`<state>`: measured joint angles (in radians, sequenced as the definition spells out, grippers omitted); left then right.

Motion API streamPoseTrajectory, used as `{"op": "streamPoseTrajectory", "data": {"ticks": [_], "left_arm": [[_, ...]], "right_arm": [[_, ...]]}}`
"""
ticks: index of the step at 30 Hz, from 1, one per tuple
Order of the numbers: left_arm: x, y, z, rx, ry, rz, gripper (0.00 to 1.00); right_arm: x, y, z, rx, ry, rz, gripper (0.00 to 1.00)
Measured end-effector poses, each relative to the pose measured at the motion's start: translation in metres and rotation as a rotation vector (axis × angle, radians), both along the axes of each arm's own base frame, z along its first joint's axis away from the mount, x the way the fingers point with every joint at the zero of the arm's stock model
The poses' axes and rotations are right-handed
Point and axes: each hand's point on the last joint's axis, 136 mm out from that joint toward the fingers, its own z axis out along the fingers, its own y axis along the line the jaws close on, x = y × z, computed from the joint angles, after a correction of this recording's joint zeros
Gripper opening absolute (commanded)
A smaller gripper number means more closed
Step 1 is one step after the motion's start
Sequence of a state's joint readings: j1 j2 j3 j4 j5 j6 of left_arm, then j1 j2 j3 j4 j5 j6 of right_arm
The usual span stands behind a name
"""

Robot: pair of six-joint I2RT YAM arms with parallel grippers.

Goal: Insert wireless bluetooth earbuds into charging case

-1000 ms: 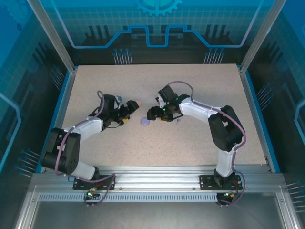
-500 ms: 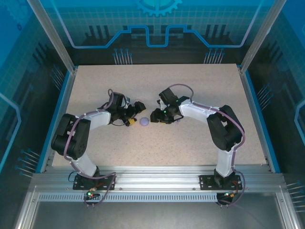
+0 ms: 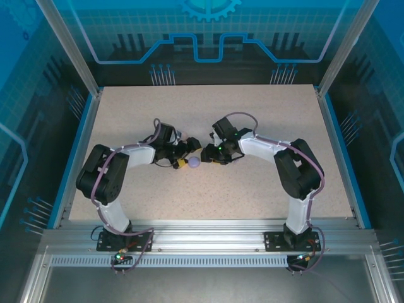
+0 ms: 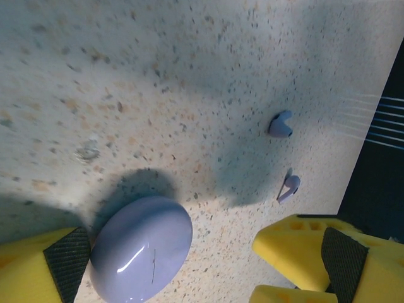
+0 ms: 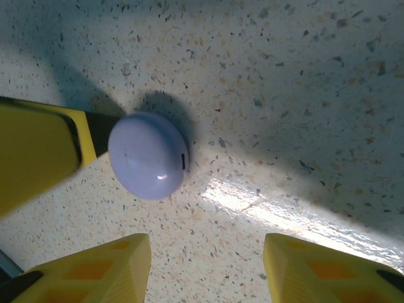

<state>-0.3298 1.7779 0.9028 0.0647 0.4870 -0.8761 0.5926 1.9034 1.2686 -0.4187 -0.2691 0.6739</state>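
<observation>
Left hand (image 4: 189, 268): fingers spread wide; the lower-left pad (image 4: 66, 259) touches the lavender case (image 4: 142, 246), and the other finger stands well apart from it.
Right hand (image 5: 208, 265): fingers apart with nothing between them, at the bottom edge of the right wrist view, below the case.
Case: closed, as far as the view tells, lying on the speckled surface (image 4: 158, 76).
Earbuds: upper lavender earbud (image 4: 281, 124) and lower lavender earbud (image 4: 290, 187) lie loose, right of centre, near each other, apart from the case.
</observation>
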Motion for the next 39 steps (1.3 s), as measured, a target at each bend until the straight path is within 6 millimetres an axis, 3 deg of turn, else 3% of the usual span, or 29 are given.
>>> {"op": "streamPoseTrajectory", "data": {"ticks": [3, 8, 15, 21, 28, 39], "left_arm": [[0.0, -0.008, 0.002, -0.008, -0.006, 0.0, 0.99], [0.001, -0.002, 0.007, -0.004, -0.016, 0.032, 0.99], [0.013, 0.027, 0.014, 0.015, -0.029, 0.109, 0.99], [0.018, 0.06, 0.024, 0.048, -0.033, 0.178, 0.99], [0.023, 0.105, 0.028, 0.065, -0.029, 0.298, 0.99], [0.018, 0.111, 0.027, 0.067, -0.023, 0.312, 0.99]], "right_arm": [[0.0, -0.001, -0.002, -0.002, 0.005, 0.0, 0.52], [-0.001, -0.002, -0.01, -0.012, 0.02, -0.003, 0.6], [0.001, -0.002, -0.014, -0.074, 0.012, 0.014, 0.72], [0.009, 0.017, -0.004, -0.193, -0.063, 0.084, 0.82], [0.013, 0.042, -0.003, -0.327, -0.115, 0.145, 0.82], [0.012, 0.05, -0.03, -0.507, -0.1, 0.186, 0.75]]}}
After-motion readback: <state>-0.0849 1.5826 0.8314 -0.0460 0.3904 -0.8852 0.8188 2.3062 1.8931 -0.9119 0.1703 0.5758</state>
